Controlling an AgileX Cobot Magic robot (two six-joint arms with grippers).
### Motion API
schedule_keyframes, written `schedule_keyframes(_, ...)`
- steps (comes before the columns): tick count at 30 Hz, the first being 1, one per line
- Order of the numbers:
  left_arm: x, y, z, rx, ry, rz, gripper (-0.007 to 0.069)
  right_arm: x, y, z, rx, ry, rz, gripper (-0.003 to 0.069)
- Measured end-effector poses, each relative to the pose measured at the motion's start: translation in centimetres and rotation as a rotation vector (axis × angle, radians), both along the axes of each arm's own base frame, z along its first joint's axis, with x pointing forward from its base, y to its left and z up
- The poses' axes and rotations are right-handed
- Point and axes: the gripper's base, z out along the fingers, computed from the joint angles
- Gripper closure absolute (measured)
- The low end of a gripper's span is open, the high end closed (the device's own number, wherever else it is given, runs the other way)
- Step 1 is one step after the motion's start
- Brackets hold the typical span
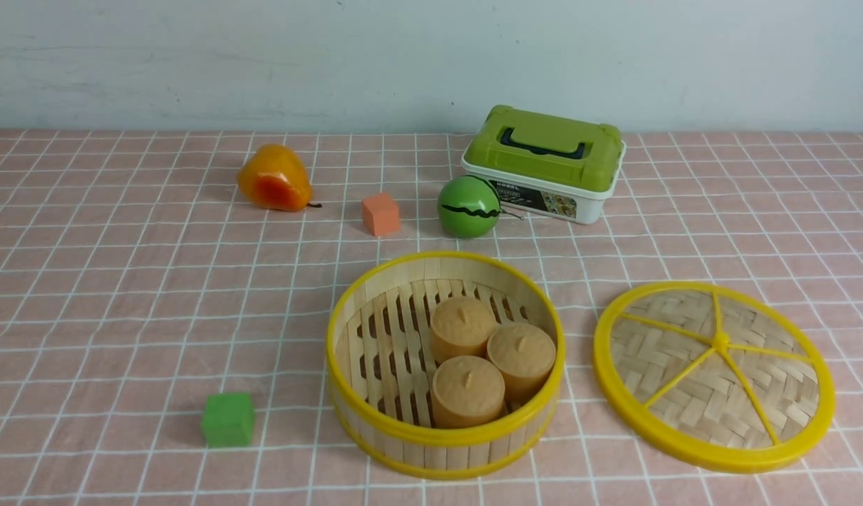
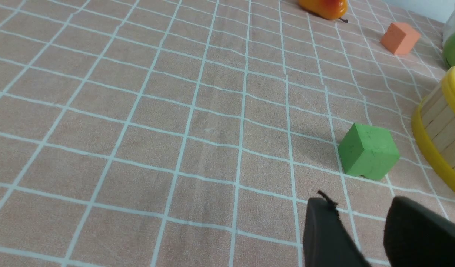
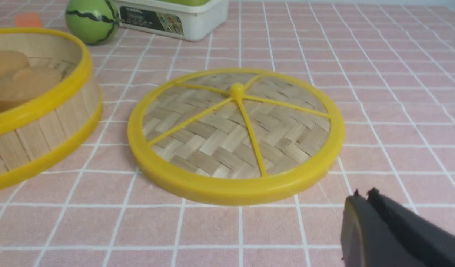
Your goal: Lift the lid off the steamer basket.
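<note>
The right gripper [image 3: 362,194] has its dark jaws pressed together with nothing between them, hanging just beside the near rim of the flat round lid of woven pale bamboo with a yellow plastic rim [image 3: 235,129] without touching it. The left gripper [image 2: 357,207] has its two black fingers parted with a clear gap, empty, near a small green foam cube [image 2: 368,152].

Neither gripper appears in the front view; only the wrist views show them. The front view alone shows the whole layout: the lid [image 1: 712,376] lies flat on the pink checked tablecloth [image 1: 122,295], just right of the round shallow bamboo steamer basket with yellow rims [image 1: 375,422], apart from it. The basket stands open, three tan cylindrical buns [image 1: 481,358] inside. The lid's five yellow spokes meet at a small centre knob.
</note>
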Motion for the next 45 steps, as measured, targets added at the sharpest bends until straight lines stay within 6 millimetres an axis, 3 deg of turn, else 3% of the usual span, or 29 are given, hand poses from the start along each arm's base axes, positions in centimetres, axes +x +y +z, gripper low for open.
schedule_keyframes(45,0.0,0.0,0.0,0.0,0.0,0.0,0.0386,-0.14,-0.08,-0.19,-0.007,0.043,-0.01,0.0654)
